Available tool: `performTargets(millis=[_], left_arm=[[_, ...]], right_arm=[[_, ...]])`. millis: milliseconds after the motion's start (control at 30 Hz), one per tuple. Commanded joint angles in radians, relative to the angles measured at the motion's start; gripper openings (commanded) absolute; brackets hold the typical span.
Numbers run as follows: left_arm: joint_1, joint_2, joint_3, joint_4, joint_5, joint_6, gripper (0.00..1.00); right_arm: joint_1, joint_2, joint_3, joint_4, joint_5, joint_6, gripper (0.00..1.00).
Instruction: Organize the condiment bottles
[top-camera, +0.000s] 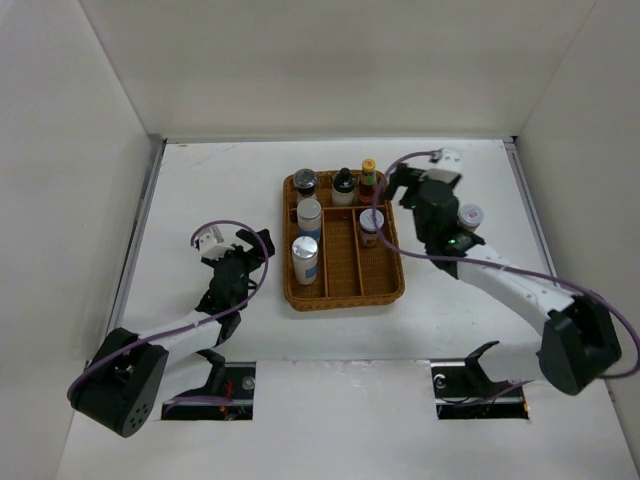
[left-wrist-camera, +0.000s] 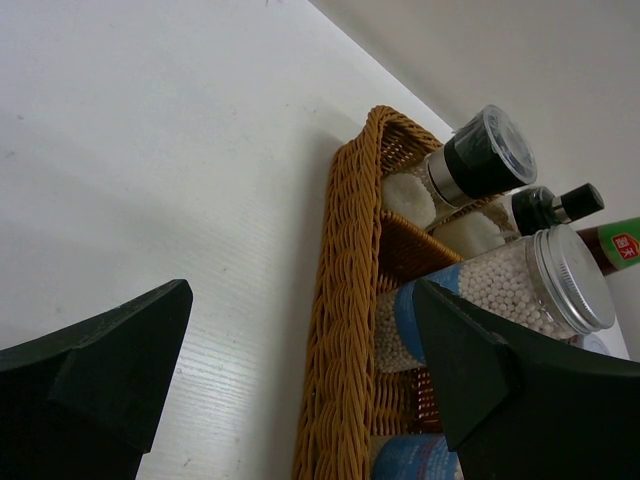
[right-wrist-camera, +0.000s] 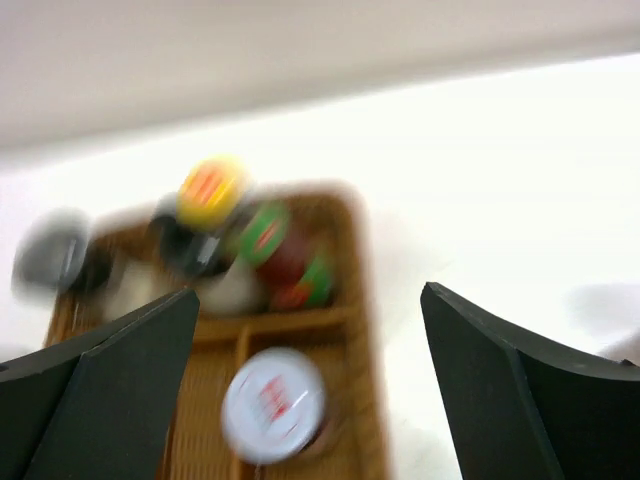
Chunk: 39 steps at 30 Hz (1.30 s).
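Bottles (top-camera: 309, 215): six sit in the tray (top-camera: 340, 300), one jar (top-camera: 470, 215) stands outside, right of centre. Left end effector (top-camera: 261, 250) and right end effector (top-camera: 398, 185) gape empty; right should fetch that jar.

Brown woven wicker tray (top-camera: 345, 298), red yellow-capped sauce bottle (top-camera: 368, 179), blue-banded white silver-lidded cylinder (top-camera: 305, 260)

Nothing reads clearly. In the left wrist view, the sauce bottle (left-wrist-camera: 612, 243) carries a small red label (left-wrist-camera: 626, 246) with white characters, too small to make out. In the blurred right wrist view, there is red print on its yellow cap (right-wrist-camera: 212, 188) and on a white jar lid (right-wrist-camera: 272, 403), both illegible.
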Motion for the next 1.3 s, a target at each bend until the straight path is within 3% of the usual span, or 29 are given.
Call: performTargets(millis=[0, 133, 233, 367, 600, 800, 867, 1033, 1267], left_arm=[[-0.014, -0.015, 0.025, 0.042, 0.004, -0.002, 0.95], [-0.031, -0.013, 0.027, 0.042, -0.003, 0.000, 0.95], [-0.036, -0.004, 0.028, 0.042, 0.003, -0.003, 0.95], [-0.045, 0.021, 0.036, 0.053, 0.009, -0.005, 0.95], [-0.045, 0.016, 0.033, 0.056, 0.012, -0.005, 0.95], [-0.044, 0.011, 0.033, 0.056, 0.012, -0.005, 0.95], [-0.045, 0.008, 0.033, 0.056, 0.006, -0.003, 0.95], [-0.039, 0.001, 0.030, 0.056, 0.009, -0.003, 0.95], [-0.041, 0.005, 0.033, 0.056, 0.006, -0.002, 0.95]], right_arm=[[-0.154, -0.074, -0.077, 0.011, 0.239, 0.047, 1.00], [-0.334, -0.061, -0.125, -0.082, 0.286, 0.078, 1.00], [-0.410, 0.001, -0.090, -0.159, 0.159, 0.080, 1.00], [-0.440, 0.073, -0.054, -0.181, 0.015, 0.076, 1.00], [-0.480, 0.188, -0.039, -0.173, -0.010, 0.103, 1.00], [-0.474, 0.154, -0.053, -0.087, 0.047, 0.103, 0.55], [-0.449, 0.099, -0.079, -0.038, 0.074, 0.096, 0.48], [-0.299, -0.091, -0.128, -0.027, 0.110, 0.044, 0.48], [0.006, -0.333, -0.181, -0.208, 0.127, 0.049, 0.51]])
